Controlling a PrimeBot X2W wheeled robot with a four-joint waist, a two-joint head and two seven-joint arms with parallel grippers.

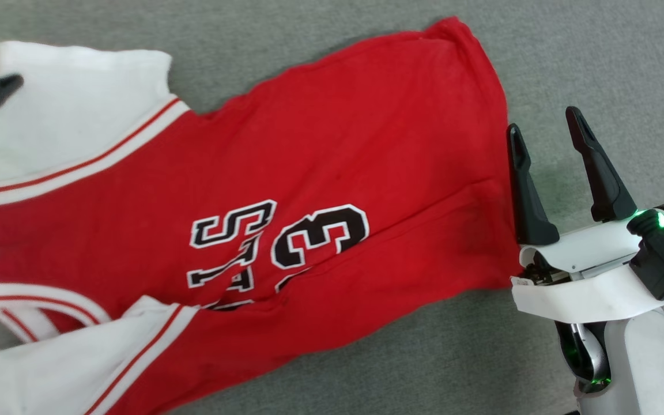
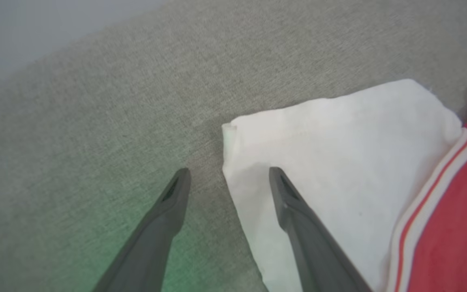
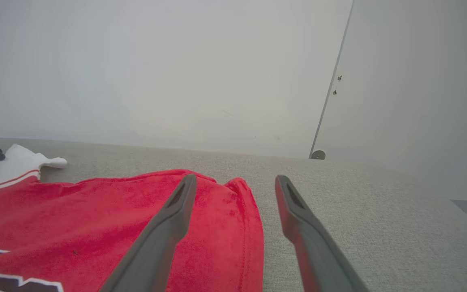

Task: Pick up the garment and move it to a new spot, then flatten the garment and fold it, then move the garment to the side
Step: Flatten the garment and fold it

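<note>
Bright red white-sleeved jersey shirt [image 1: 332, 150] lies on grey fabric bench [image 1: 597, 52]. My left jaws gape empty at sleeve edge, right jaws at hem.

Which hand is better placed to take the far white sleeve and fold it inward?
Left, I'd say. The open left hand has a finger either side of the white sleeve edge, while the open right hand is at the garment hem, the opposite end.
</note>
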